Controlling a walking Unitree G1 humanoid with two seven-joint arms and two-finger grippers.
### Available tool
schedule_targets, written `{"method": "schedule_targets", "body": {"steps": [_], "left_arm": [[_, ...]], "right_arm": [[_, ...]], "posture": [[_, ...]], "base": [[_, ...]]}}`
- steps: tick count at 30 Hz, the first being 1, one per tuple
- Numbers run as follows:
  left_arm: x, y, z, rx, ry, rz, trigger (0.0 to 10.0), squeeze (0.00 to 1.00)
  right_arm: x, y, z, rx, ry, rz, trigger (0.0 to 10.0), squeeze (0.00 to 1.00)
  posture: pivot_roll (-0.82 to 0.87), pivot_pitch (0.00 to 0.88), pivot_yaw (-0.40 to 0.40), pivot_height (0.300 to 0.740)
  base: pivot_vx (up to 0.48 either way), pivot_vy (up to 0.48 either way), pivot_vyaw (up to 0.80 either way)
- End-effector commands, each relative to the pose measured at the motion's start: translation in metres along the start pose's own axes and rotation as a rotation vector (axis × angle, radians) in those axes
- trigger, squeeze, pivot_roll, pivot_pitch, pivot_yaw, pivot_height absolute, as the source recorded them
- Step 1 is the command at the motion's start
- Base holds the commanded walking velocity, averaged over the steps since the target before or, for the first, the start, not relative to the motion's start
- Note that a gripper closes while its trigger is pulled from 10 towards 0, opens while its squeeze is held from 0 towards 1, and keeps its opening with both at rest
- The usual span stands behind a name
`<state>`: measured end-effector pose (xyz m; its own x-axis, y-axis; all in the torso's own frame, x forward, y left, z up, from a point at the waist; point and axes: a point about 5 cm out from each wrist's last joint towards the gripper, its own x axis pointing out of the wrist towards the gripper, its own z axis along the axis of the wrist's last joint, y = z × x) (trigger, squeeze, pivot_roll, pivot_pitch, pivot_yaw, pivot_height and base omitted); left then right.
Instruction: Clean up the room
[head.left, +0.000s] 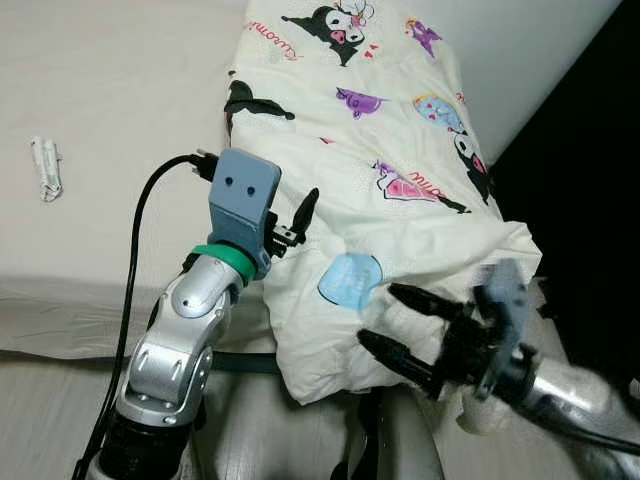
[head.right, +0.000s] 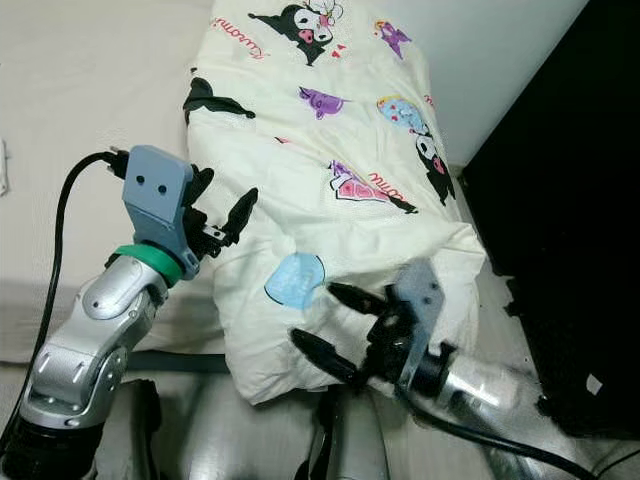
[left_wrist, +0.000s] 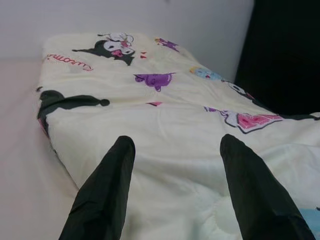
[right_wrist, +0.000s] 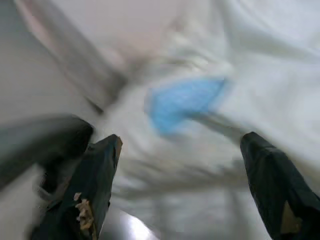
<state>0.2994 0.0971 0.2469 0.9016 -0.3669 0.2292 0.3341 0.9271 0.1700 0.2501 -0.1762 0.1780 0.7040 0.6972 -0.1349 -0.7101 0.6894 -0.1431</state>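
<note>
Leftmost, a small white crumpled item (head.left: 46, 167) lies on the bare bed (head.left: 110, 110), well apart from everything else. The left gripper (head.left: 285, 225) sits at the near left edge of the cartoon-print quilt (head.left: 400, 170), jaws parted with the fabric between and below the tips, nothing clamped. The quilt is folded along the bed's right side, its near corner hanging over the bed edge. The right gripper (head.right: 325, 325) is at that hanging corner, just beside a blue print patch (head.right: 294, 279), jaws wide apart and holding nothing; its image is blurred. A dark cabinet (head.right: 560, 200) stands to the right.
</note>
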Motion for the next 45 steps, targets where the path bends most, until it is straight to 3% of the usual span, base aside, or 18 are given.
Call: {"method": "schedule_targets", "body": {"steps": [1, 3, 4, 6, 10, 18, 19, 20, 25, 29, 30, 33, 39, 40, 41, 42, 44, 45], "left_arm": [[0.002, -0.006, -0.001, -0.002, -0.003, -0.023, 10.0, 0.00], [0.003, -0.006, 0.000, -0.007, -0.005, -0.019, 10.0, 0.00], [0.003, -0.006, 0.000, -0.007, -0.005, -0.019, 10.0, 0.00], [0.003, -0.009, -0.002, -0.002, 0.002, -0.027, 10.0, 0.00], [0.006, -0.019, -0.006, 0.042, 0.047, -0.096, 10.0, 0.00], [0.011, -0.043, -0.017, 0.061, 0.084, -0.212, 10.0, 0.00], [0.012, -0.046, -0.017, 0.055, 0.087, -0.217, 10.0, 0.00], [0.012, -0.049, -0.018, 0.047, 0.088, -0.224, 10.0, 0.00], [0.011, -0.061, -0.019, 0.047, 0.090, -0.276, 10.0, 0.00], [0.011, -0.066, -0.018, 0.077, 0.085, -0.314, 10.0, 0.00], [0.012, -0.069, -0.018, 0.106, 0.078, -0.334, 10.0, 0.00], [0.017, -0.083, -0.023, 0.186, 0.073, -0.384, 10.0, 0.00], [0.019, -0.100, -0.031, 0.237, 0.083, -0.445, 10.0, 0.05], [0.018, -0.112, -0.037, 0.266, 0.087, -0.485, 10.0, 0.31], [0.018, -0.112, -0.037, 0.266, 0.087, -0.485, 10.0, 0.31], [0.018, -0.116, -0.039, 0.275, 0.090, -0.495, 10.0, 0.75], [0.018, -0.116, -0.039, 0.275, 0.090, -0.495, 10.0, 0.75], [0.019, -0.123, -0.045, 0.325, 0.095, -0.494, 10.0, 1.00]], "right_arm": [[-0.002, -0.012, -0.019, 0.083, 0.065, -0.108, 10.0, 0.00], [0.005, -0.004, -0.027, 0.360, -0.085, -0.091, 10.0, 0.00], [0.005, -0.004, -0.027, 0.360, -0.085, -0.091, 10.0, 0.00], [0.015, 0.014, -0.040, 0.483, -0.101, -0.023, 10.0, 0.00], [0.034, 0.031, -0.059, 0.472, -0.031, -0.017, 10.0, 0.00], [0.043, 0.022, -0.062, 0.443, -0.008, -0.177, 10.0, 0.00], [0.040, 0.019, -0.062, 0.417, -0.001, -0.220, 10.0, 0.30], [0.037, 0.015, -0.063, 0.374, 0.025, -0.276, 10.0, 1.00], [0.025, 0.016, -0.059, 0.235, 0.051, -0.360, 10.0, 1.00], [0.016, 0.027, -0.062, 0.221, 0.099, -0.346, 10.0, 1.00], [0.009, 0.036, -0.066, 0.235, 0.140, -0.307, 10.0, 0.00], [-0.014, 0.053, -0.061, 0.335, 0.045, -0.218, 10.0, 0.00], [-0.031, 0.060, -0.077, 0.340, 0.088, -0.197, 10.0, 0.00], [-0.039, 0.064, -0.099, 0.332, 0.180, -0.220, 10.0, 0.00], [-0.039, 0.064, -0.099, 0.332, 0.180, -0.220, 10.0, 0.00], [-0.042, 0.064, -0.109, 0.328, 0.216, -0.239, 10.0, 0.00], [-0.042, 0.064, -0.109, 0.328, 0.216, -0.239, 10.0, 0.00], [-0.044, 0.062, -0.122, 0.327, 0.256, -0.289, 10.0, 0.00]], "posture": [[0.11, 0.153, -0.110, 0.507], [0.11, 0.156, -0.109, 0.507], [0.11, 0.156, -0.109, 0.507], [0.11, 0.159, -0.107, 0.507], [0.12, 0.163, -0.105, 0.507], [0.11, 0.178, -0.113, 0.507], [0.10, 0.183, -0.116, 0.507], [0.10, 0.183, -0.116, 0.507], [0.09, 0.191, -0.122, 0.507], [0.09, 0.191, -0.122, 0.507], [0.08, 0.194, -0.125, 0.507], [0.06, 0.197, -0.125, 0.507], [0.04, 0.192, -0.124, 0.507], [0.03, 0.192, -0.121, 0.507], [0.03, 0.192, -0.121, 0.507], [0.03, 0.192, -0.121, 0.507], [0.03, 0.192, -0.121, 0.507], [0.03, 0.192, -0.121, 0.507]], "base": [[0.000, 0.000, 0.00], [0.000, 0.000, 0.00], [0.000, 0.000, 0.00], [0.000, 0.000, 0.00], [0.000, 0.000, 0.00], [0.000, 0.000, 0.00], [0.000, 0.000, 0.00], [0.000, 0.000, 0.00], [0.000, 0.000, 0.00], [0.000, 0.000, 0.00], [0.000, 0.000, 0.00], [0.000, 0.000, 0.00], [0.000, 0.000, 0.00], [0.000, 0.000, 0.00], [0.000, 0.000, 0.00], [0.000, 0.000, 0.00], [0.000, 0.000, 0.00], [0.000, 0.000, 0.00]]}}
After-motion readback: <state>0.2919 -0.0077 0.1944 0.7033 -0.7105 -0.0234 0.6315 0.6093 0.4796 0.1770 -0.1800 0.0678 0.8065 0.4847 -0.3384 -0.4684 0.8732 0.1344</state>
